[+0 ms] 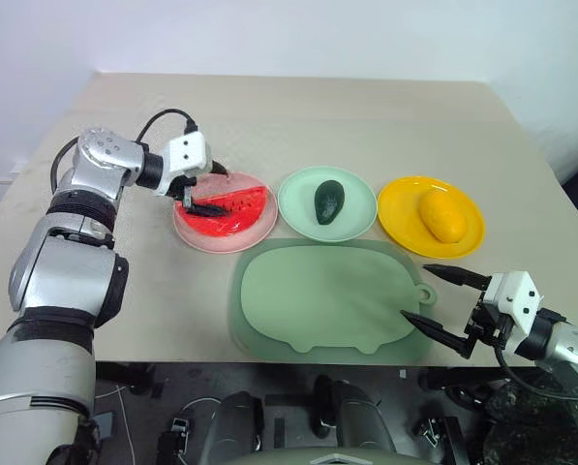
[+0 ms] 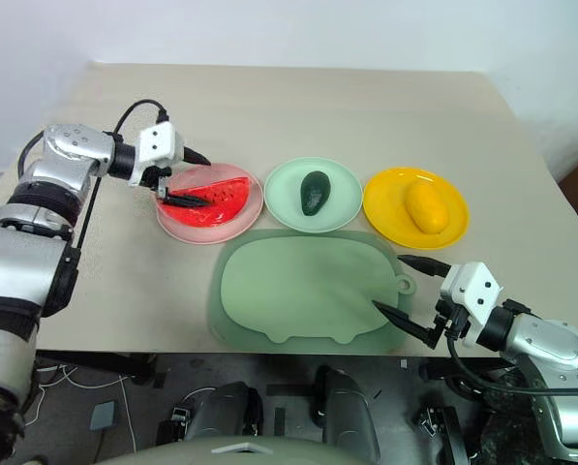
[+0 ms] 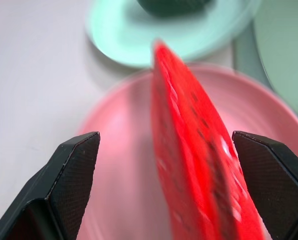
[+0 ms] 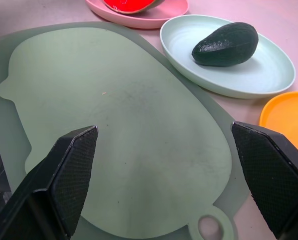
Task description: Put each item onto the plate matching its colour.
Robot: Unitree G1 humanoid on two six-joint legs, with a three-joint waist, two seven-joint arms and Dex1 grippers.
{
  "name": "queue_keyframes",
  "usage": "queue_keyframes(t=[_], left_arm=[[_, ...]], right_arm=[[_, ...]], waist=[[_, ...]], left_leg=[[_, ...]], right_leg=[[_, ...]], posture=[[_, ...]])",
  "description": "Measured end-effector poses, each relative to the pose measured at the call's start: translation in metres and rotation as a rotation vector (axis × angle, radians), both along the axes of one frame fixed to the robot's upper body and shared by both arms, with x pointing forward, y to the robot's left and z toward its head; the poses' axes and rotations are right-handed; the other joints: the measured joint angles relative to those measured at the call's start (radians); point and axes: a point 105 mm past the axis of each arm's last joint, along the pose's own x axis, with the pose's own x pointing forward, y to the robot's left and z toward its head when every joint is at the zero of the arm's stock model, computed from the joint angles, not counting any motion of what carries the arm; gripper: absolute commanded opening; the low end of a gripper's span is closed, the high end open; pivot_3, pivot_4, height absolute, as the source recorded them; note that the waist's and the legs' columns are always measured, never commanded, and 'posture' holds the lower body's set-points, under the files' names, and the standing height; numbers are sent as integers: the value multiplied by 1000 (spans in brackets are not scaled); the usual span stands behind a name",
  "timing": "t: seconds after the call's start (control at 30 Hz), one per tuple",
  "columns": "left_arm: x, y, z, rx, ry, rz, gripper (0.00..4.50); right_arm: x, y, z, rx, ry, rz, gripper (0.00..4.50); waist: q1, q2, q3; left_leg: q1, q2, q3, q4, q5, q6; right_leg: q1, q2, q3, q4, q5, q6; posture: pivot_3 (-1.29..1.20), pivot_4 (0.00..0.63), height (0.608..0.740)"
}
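Looking down over the table (image 1: 298,116), I see all three toy foods on their matching plates: the watermelon slice (image 1: 228,205) on the pale pink plate (image 1: 221,238), the avocado (image 1: 328,201) on the mint green plate (image 1: 298,199), and the yellow mango-like fruit (image 1: 443,215) on the bright yellow plate (image 1: 397,208). The green pig-shaped mat (image 1: 322,295) in front of the plates has nothing on it.

My left gripper (image 1: 199,194) sits over the pink plate with its fingers spread wide on either side of the slice. In the left wrist view the slice stands on edge between the two pads with a gap on each side, so I read it as let go, not clamped. My right gripper (image 1: 432,300) hangs at the near right corner of the mat, fingers wide apart and holding nothing.

I judge the slice to be a light, rigid plastic toy: thin, flat-sided, probably smooth enough to slip. If I had to take it again, I would pinch across its two flat red faces near the middle of its length, where the pads get the most surface. Standing on edge, it may tip over if brushed, so I would draw the fingers back along their own line rather than sideways.
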Motion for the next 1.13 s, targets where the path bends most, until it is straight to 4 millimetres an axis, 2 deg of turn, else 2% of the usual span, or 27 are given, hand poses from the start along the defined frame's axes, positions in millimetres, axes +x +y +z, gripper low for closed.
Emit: queue_keyframes(t=[0.17, 0.23, 0.3, 0.37, 0.5, 0.57, 0.63, 0.7, 0.73, 0.8, 0.9, 1.0, 1.13], left_arm=[[-5, 9, 52, -211, -36, -1, 4469], [-9, 18, 62, -272, -58, 5, 4469], [-12, 29, 65, -337, -74, 21, 4469], [-18, 48, 56, -426, -73, 57, 4469], [-39, 83, 23, -546, -44, 121, 4469], [-59, 100, -3, -591, -38, 168, 4469], [-85, 116, -38, -629, 2, 254, 4469], [-109, 125, -69, -663, 43, 354, 4469], [-115, 126, -76, -673, 52, 381, 4469], [-125, 126, -75, -681, 26, 422, 4469], [-137, 128, -74, -723, -22, 499, 4469], [-143, 130, -85, -771, -31, 577, 4469], [-149, 131, -99, -792, -57, 649, 4469]], right_arm=[[1, -1, 0, 4, -1, -16, 4500], [1, -2, -1, 6, 2, -27, 4500], [1, -3, -1, 10, 2, -39, 4500], [0, -8, 0, 17, 2, -62, 4500], [-2, -17, 3, 25, -7, -104, 4500], [-3, -23, 7, 37, -19, -127, 4500], [-4, -38, 12, 46, -31, -182, 4500], [-6, -55, 16, 57, -42, -245, 4500], [-6, -60, 17, 57, -46, -263, 4500], [-6, -64, 20, 62, -57, -274, 4500], [-9, -82, 18, 65, -53, -329, 4500], [-13, -99, 11, 77, -19, -384, 4500], [-13, -112, 2, 98, 6, -425, 4500]], waist=[[-2, 1, 0], [-4, 1, 0], [-5, 1, -1], [-6, 2, -1], [-5, 3, -1], [-8, 3, -2], [-12, 4, -2], [-7, 3, -2], [1, 1, -2], [18, -1, -2], [30, 4, -5], [25, 6, -6], [21, 7, -7]], left_leg=[[1, 0, 1, 0, 1, -1], [1, 0, 1, 0, 1, -2], [2, 0, 1, 0, 2, -3], [2, 1, 1, -1, 3, -5], [3, 1, 1, -1, 3, -6], [3, 2, 1, -1, 3, -6], [4, 4, 1, -1, 3, -7], [4, 5, 1, 0, 3, -7], [3, 4, 0, 0, 1, -3], [4, 4, -2, 0, 1, -3], [7, 4, -1, 0, 1, -3], [7, 4, -1, -1, 1, -3], [8, 4, 1, -2, 1, -3]], right_leg=[[0, 0, 0, 1, 0, 0], [0, 0, 0, 2, 0, 0], [0, 0, 0, 2, 0, 0], [0, 0, 1, 2, 0, 0], [0, 0, 1, 3, 0, 0], [0, 0, 2, 3, 0, 0], [0, 0, 3, 3, 0, 0], [0, -1, 3, 1, 0, 0], [0, -1, 2, 1, 0, 0], [2, -2, 1, 1, -1, -2], [4, -3, 2, 1, -2, -4], [3, -2, 2, 2, -2, -4], [3, 0, 3, 2, -2, -4]], posture=[[0, 150, 733], [0, 150, 733], [0, 150, 733], [0, 150, 733], [0, 150, 733], [0, 150, 733], [0, 150, 733], [0, 150, 733], [0, 150, 733], [0, 150, 733], [0, 150, 733], [0, 150, 733], [0, 150, 733]])
